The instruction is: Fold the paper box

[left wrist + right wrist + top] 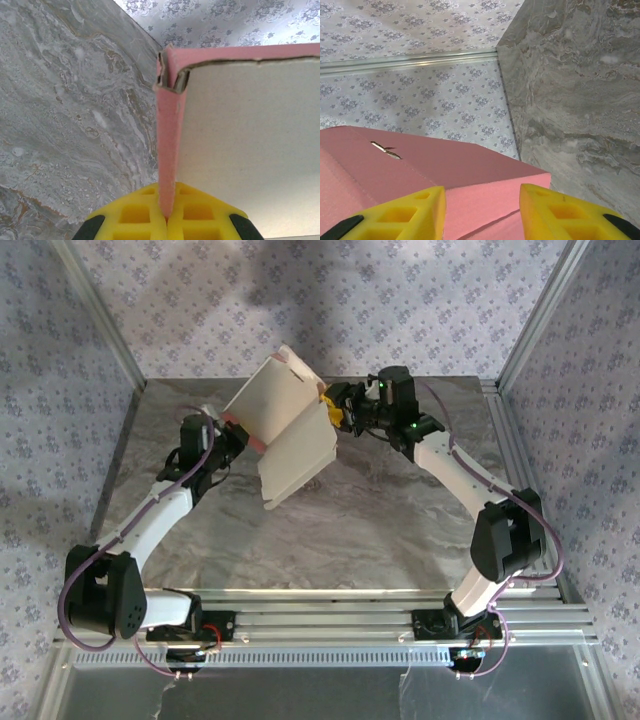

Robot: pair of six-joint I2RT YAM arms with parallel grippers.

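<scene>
left pincer (166,212) is clamped tight on the paper box (250,135) at a pink edge; right pincer (482,197) stands half open at its pink panel.

A: What colour is the paper box (285,435)?
B: Pink outside, pale cream inside.
A: And the desk (380,530)?
B: Grey marble swirls. The wall (400,300) is lilac floral, the right pincer's fingers (405,210) yellow.

Left claw (166,216) pinched fully closed, right claw (482,202) facing it close by, jaws standing apart
</scene>
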